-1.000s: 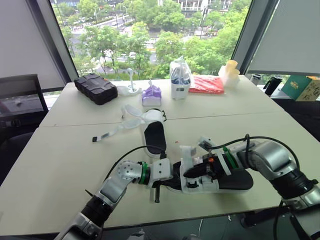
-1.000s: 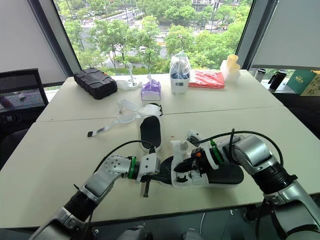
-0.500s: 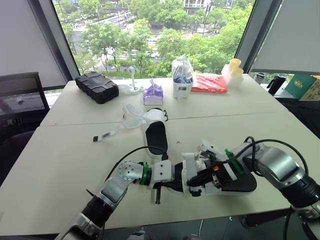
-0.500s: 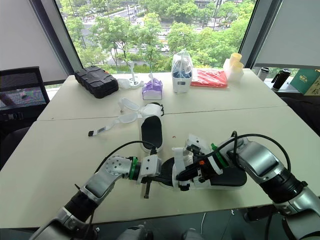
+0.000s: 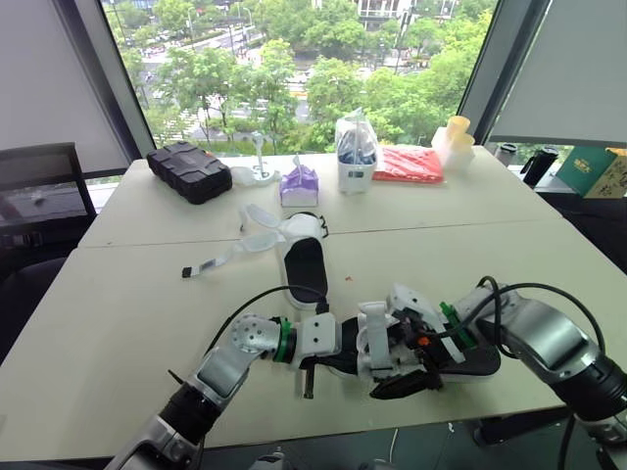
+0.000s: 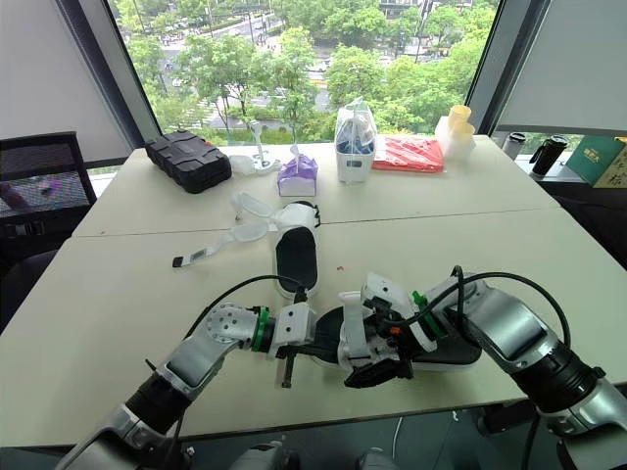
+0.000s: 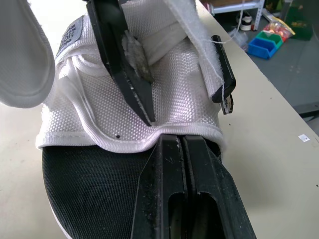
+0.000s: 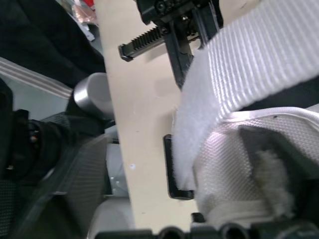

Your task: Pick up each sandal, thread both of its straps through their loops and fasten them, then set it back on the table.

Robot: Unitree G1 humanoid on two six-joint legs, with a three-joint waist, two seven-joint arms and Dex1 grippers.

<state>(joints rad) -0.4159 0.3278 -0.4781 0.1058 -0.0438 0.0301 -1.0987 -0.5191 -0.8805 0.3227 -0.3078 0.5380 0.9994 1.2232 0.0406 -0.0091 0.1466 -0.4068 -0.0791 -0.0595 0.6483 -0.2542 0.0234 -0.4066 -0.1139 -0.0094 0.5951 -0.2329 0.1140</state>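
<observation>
White webbing forms the upper (image 7: 149,114) of the near sandal (image 5: 468,358), which lies on its black sole close to the front edge of the table (image 5: 118,304), between the two arms; the left gripper (image 7: 172,144) reaches in from the toe end, over the dark insole, its fingers pressed together with no gap, tips touching the hem of the upper; whether they pinch that hem I cannot tell. The right gripper (image 7: 187,112) comes from the opposite side with its fingers set wide apart, one over the upper's band, the other out past its front side; one finger carries a tuft of pale fluff; the other stands clear of a loose white strap (image 7: 199,45) that hangs over the band, unfastened.

A second sandal (image 5: 304,264) sits further back near the middle of the table, well apart from both grippers, sole down; its straps are open, and a long one (image 5: 220,259) trails flat across the tabletop toward the robot's left. Beyond it, by the window, stand a black case (image 5: 188,172), a purple pouch (image 5: 298,185) and a red packet (image 5: 406,164).
</observation>
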